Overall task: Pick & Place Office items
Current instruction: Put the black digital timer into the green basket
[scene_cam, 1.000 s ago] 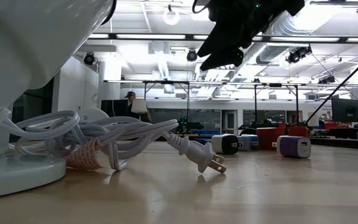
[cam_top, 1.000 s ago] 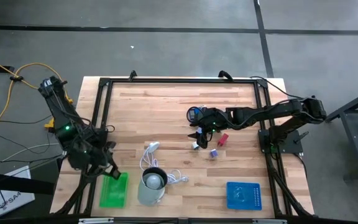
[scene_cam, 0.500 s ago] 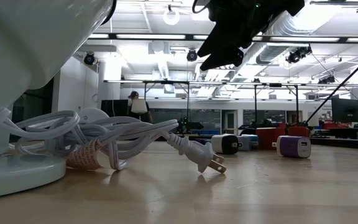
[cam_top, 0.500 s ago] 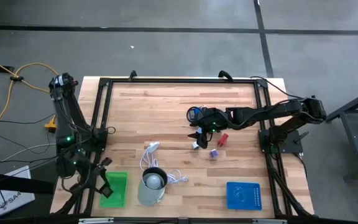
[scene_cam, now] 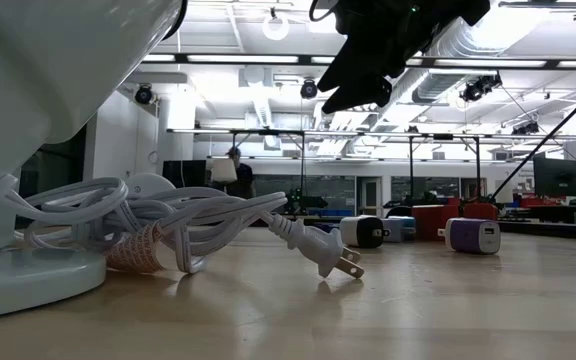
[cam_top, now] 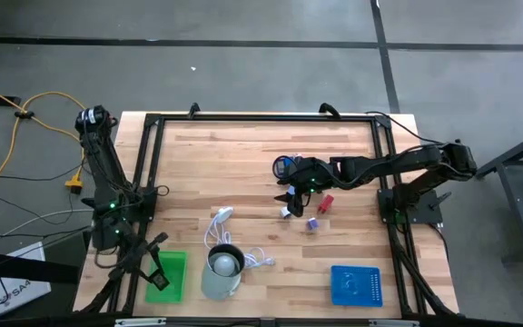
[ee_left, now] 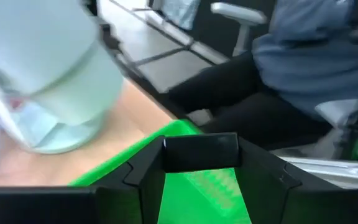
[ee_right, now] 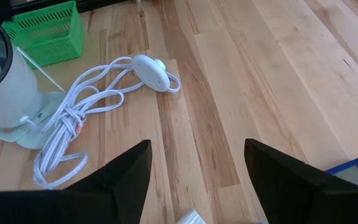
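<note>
A few tiny office items lie on the wood near the table's middle: a red block (cam_top: pixel 326 202), a white-and-dark piece (cam_top: pixel 285 212) and a purple one (cam_top: pixel 312 222). A blue piece (cam_top: pixel 284 165) sits beside the right arm. The low view shows them in a row: white-dark (scene_cam: pixel 368 232), red (scene_cam: pixel 448 218), purple-white (scene_cam: pixel 473 236). My right gripper (cam_top: pixel 289 189) hovers open above them (ee_right: pixel 197 180), touching nothing. My left gripper (cam_top: pixel 152 263) holds a dark block over the green tray (cam_top: pixel 172 277), and the tray floor (ee_left: pixel 216 186) shows between its fingers.
The pale grey-green cup (cam_top: pixel 222 271) stands by the green tray, with the white coiled cable (cam_top: pixel 221 227) and its plug (scene_cam: pixel 323 255) lying beside it. A blue tray (cam_top: pixel 356 284) sits near the right near corner. A seated person (ee_left: pixel 316 56) shows beyond the near edge.
My left arm has drawn back toward the table's left near corner, and its gripper has moved a little toward the near edge over the green tray. The right arm and the items have kept still. A person in the far room has walked rightward.
</note>
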Controlling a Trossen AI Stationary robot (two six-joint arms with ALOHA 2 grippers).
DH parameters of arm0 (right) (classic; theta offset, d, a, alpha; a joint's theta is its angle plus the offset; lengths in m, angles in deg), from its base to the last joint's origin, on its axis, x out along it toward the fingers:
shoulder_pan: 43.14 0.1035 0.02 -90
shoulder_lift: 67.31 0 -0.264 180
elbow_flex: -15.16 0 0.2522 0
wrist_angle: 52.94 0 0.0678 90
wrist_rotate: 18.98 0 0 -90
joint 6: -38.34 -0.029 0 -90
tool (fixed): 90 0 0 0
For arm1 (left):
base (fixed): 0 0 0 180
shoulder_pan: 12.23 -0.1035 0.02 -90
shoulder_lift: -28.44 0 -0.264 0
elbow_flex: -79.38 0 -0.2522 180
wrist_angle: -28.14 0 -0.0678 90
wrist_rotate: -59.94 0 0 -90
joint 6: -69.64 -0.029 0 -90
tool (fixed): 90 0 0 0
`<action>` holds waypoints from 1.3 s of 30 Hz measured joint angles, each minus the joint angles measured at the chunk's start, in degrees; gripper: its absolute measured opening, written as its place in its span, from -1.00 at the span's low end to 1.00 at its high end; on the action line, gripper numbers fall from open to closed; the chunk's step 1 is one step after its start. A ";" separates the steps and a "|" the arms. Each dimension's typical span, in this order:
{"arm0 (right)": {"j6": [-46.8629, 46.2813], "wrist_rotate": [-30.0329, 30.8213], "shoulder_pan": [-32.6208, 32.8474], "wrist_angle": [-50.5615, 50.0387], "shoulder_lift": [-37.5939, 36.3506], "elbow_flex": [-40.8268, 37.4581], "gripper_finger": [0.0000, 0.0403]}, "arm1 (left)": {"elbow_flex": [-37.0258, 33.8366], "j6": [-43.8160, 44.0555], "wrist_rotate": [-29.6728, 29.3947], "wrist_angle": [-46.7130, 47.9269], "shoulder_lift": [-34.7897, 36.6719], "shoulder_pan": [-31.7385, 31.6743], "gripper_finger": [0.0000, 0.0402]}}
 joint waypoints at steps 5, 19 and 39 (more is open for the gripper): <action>0.00 0.00 0.00 0.12 0.02 0.00 0.21 | -2.10 4.86 1.49 -0.20 -0.29 -1.93 -0.19; 0.00 0.00 -0.02 0.31 0.02 0.00 0.21 | -2.81 7.26 2.81 0.16 -0.61 -3.43 -0.19; 0.00 0.01 -0.02 0.31 0.02 0.00 0.21 | -3.13 3.98 7.96 8.61 9.68 -3.59 -0.19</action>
